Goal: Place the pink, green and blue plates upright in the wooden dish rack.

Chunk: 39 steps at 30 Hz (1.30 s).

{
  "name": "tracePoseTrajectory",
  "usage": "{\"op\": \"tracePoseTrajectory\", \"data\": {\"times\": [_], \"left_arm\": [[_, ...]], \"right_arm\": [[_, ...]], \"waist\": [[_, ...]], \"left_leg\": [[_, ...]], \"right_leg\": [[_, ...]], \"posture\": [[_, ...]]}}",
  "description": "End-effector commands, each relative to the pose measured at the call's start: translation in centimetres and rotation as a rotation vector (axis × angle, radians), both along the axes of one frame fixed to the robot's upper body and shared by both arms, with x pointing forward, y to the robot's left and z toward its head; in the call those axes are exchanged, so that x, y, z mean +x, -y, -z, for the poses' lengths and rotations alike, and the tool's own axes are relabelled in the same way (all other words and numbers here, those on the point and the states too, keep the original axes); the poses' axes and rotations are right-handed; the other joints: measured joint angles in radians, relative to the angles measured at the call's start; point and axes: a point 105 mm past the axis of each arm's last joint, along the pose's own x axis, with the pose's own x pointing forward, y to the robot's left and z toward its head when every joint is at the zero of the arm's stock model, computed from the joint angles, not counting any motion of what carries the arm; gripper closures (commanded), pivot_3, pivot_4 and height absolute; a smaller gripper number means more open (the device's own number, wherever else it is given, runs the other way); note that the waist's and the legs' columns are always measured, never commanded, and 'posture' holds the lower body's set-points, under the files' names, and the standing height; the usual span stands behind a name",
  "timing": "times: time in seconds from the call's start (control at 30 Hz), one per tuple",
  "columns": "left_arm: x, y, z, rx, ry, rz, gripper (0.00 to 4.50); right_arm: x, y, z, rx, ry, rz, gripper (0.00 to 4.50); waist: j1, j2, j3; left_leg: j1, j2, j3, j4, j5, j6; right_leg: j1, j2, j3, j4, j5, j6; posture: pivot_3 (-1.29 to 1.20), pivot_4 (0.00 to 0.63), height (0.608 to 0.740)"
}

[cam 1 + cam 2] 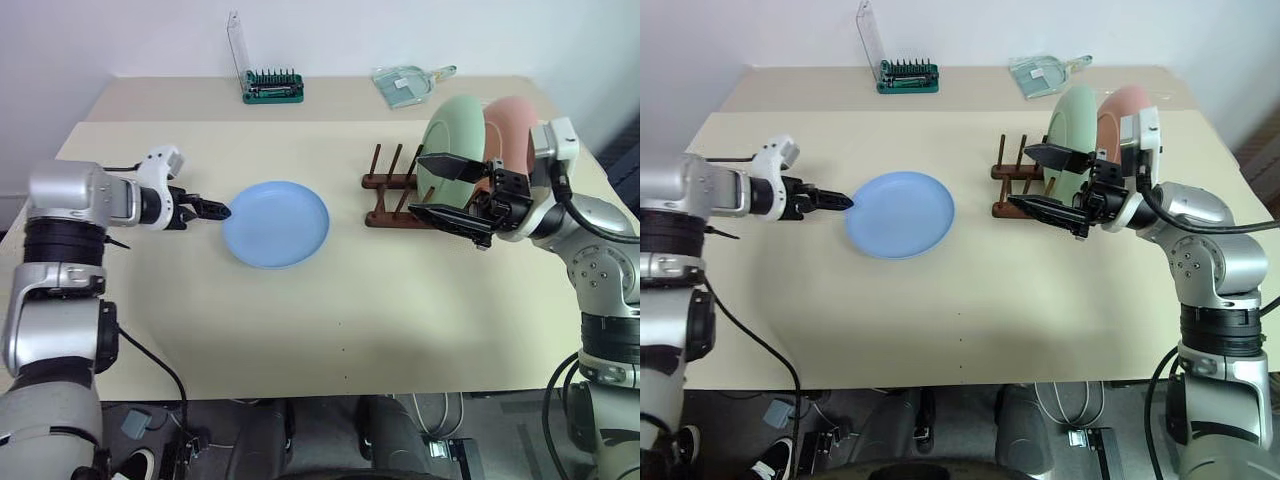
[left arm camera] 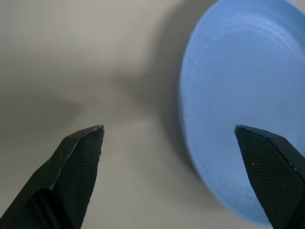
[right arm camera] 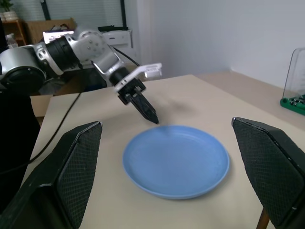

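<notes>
Plates: three in all, one blue, one green, one pink.
Blue plate point(image 1: 275, 223): round, shallow, raised rim; lies flat on the tabletop point(image 1: 330, 330), left of the rack and apart from it.
Green plate point(image 1: 455, 135): stands upright in the wooden dish rack point(image 1: 392, 190), toward its right end.
Pink plate point(image 1: 513, 125): upright just behind the green one, partly hidden by the right arm.
Rack: one, dark brown, two rails with slim pegs; the left pegs stand bare.
Left hand point(image 1: 212, 210): fingers spread, holding nothing, tips at the blue plate's left edge.
Right hand point(image 1: 448, 192): fingers spread wide, holding nothing, in front of the rack, pointing left.
Far edge: one green bit holder point(image 1: 272, 88) with clear lid raised; one clear dustpan-like item point(image 1: 405, 84).
Surface: beige tabletop, white wall behind.
</notes>
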Motion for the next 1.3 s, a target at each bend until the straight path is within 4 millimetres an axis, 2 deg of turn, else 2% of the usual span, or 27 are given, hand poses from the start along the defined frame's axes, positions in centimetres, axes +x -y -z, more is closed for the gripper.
{"op": "tracePoseTrajectory", "data": {"times": [0.03, 0.17, 0.27, 0.37, 0.5, 0.57, 0.63, 0.7, 0.83, 0.9, 0.97, 1.07, 1.13, 1.17, 1.3], "left_arm": [[0.8, 1.3, -0.5, -0.028, 0.015, 0.015, 0.0], [1.4, 3.9, 1.6, -0.077, -0.024, 0.031, 0.0], [1.0, 4.6, 2.8, -0.085, -0.064, 0.041, 0.8], [1.1, 4.1, 3.2, -0.082, -0.071, 0.016, 2.32], [1.4, 3.5, 2.6, -0.097, -0.044, -0.021, 4.43], [2.0, 2.9, 1.3, -0.11, 0.03, -0.041, 4.48], [3.2, 1.0, -2.2, -0.149, 0.179, -0.117, 4.48], [3.5, 0.0, -5.7, -0.205, 0.305, -0.146, 4.48], [3.1, 1.0, -10.5, -0.445, 0.466, -0.14, 4.48], [2.9, 1.4, -11.8, -0.494, 0.55, -0.146, 4.48], [3.0, 1.9, -13.9, -0.613, 0.663, -0.232, 4.48], [2.8, 2.5, -15.7, -0.692, 0.791, -0.345, 4.48], [2.4, 3.4, -16.6, -0.68, 0.872, -0.375, 4.48], [2.2, 4.0, -16.7, -0.676, 0.892, -0.384, 4.48], [1.2, 7.0, -16.8, -0.693, 0.956, -0.364, 4.48]], "right_arm": [[-0.8, 0.3, -1.4, 0.009, 0.065, 0.011, 0.06], [-0.7, 0.3, -1.2, 0.003, 0.073, 0.036, 0.06], [-0.7, 0.3, -1.2, -0.001, 0.074, 0.047, 0.0], [-0.7, 0.4, -1.2, -0.004, 0.074, 0.053, 0.0], [-0.6, 0.3, -1.1, -0.005, 0.073, 0.054, 0.0], [-0.6, 0.3, -1.0, -0.009, 0.074, 0.054, 0.0], [-0.6, 0.2, -1.0, -0.016, 0.081, 0.053, 0.0], [-0.8, -0.5, -1.6, -0.01, 0.1, 0.034, 0.0], [-0.3, -3.1, -3.5, -0.063, 0.272, 0.068, 0.0], [0.1, -3.8, -3.7, -0.105, 0.331, 0.081, 0.0], [0.5, -5.7, -4.7, -0.16, 0.515, 0.114, 0.0], [0.2, -8.7, -5.5, -0.251, 0.823, 0.139, 0.0], [-0.5, -10.4, -6.4, -0.186, 0.874, 0.116, 0.0], [-0.4, -10.9, -6.2, -0.216, 0.934, 0.135, 0.0], [2.1, -11.4, -4.6, -0.442, 1.162, 0.259, 0.0]], "waist": [[0.001, 0.0, 0.0], [0.007, 0.0, 0.0], [0.012, 0.0, 0.0], [0.017, 0.0, 0.0], [0.022, 0.0, 0.0], [0.022, 0.0, 0.0], [0.02, -0.001, 0.0], [0.015, -0.002, 0.001], [0.01, -0.002, 0.001], [0.015, -0.002, 0.001], [0.021, -0.002, 0.001], [0.021, -0.003, 0.001], [0.02, -0.004, 0.002], [0.019, -0.004, 0.002], [0.022, -0.004, 0.001]], "left_leg": [[0.0, 0.0, 0.0, 0.0, 0.0, 0.0], [0.0, 0.0, 0.0, 0.0, 0.0, 0.0], [0.0, -0.001, 0.0, 0.001, 0.0, 0.0], [0.0, -0.001, 0.0, 0.001, 0.0, 0.0], [0.0, -0.001, 0.0, 0.001, 0.0, 0.0], [0.0, -0.001, 0.0, 0.001, 0.0, 0.0], [0.0, -0.001, 0.0, 0.001, 0.0, 0.0], [0.0, 0.0, 0.0, 0.001, 0.0, 0.0], [-0.001, 0.0, 0.0, 0.0, 0.002, -0.003], [-0.001, 0.0, 0.0, 0.0, 0.002, -0.004], [-0.001, -0.001, 0.0, 0.001, 0.003, -0.006], [-0.001, -0.001, 0.0, 0.001, 0.005, -0.009], [-0.002, -0.001, 0.0, 0.0, 0.005, -0.01], [-0.002, -0.001, 0.0, 0.0, 0.006, -0.01], [-0.002, -0.001, 0.0, 0.0, 0.006, -0.01]], "right_leg": [[0.0, 0.0, 0.0, 0.0, 0.0, 0.0], [0.0, 0.0, 0.0, 0.0, 0.0, 0.0], [0.001, -0.001, 0.0, 0.001, 0.0, 0.0], [0.001, -0.001, 0.0, 0.001, 0.0, 0.0], [0.001, -0.001, 0.0, 0.001, 0.0, 0.0], [0.001, -0.001, 0.0, 0.0, 0.0, 0.0], [0.001, -0.001, 0.0, 0.0, 0.0, 0.0], [0.0, -0.001, 0.0, 0.001, 0.0, 0.0], [-0.002, -0.001, 0.0, 0.001, 0.0, 0.0], [-0.002, -0.001, 0.0, 0.001, 0.0, 0.0], [-0.001, -0.001, 0.0, 0.001, 0.0, 0.001], [-0.001, -0.002, 0.0, 0.0, 0.002, 0.002], [-0.002, -0.002, 0.0, 0.0, 0.002, 0.002], [-0.002, -0.002, 0.0, 0.0, 0.002, 0.002], [-0.001, -0.002, 0.0, -0.001, 0.002, 0.002]], "posture": [[0.0, 0.15, 0.724], [0.0, 0.15, 0.724], [0.0, 0.15, 0.724], [0.0, 0.15, 0.724], [0.0, 0.15, 0.724], [0.0, 0.15, 0.724], [0.0, 0.15, 0.724], [0.0, 0.15, 0.724], [0.0, 0.15, 0.724], [0.0, 0.15, 0.724], [0.0, 0.15, 0.724], [0.0, 0.15, 0.724], [0.0, 0.15, 0.724], [0.0, 0.15, 0.724], [0.0, 0.15, 0.724]]}}
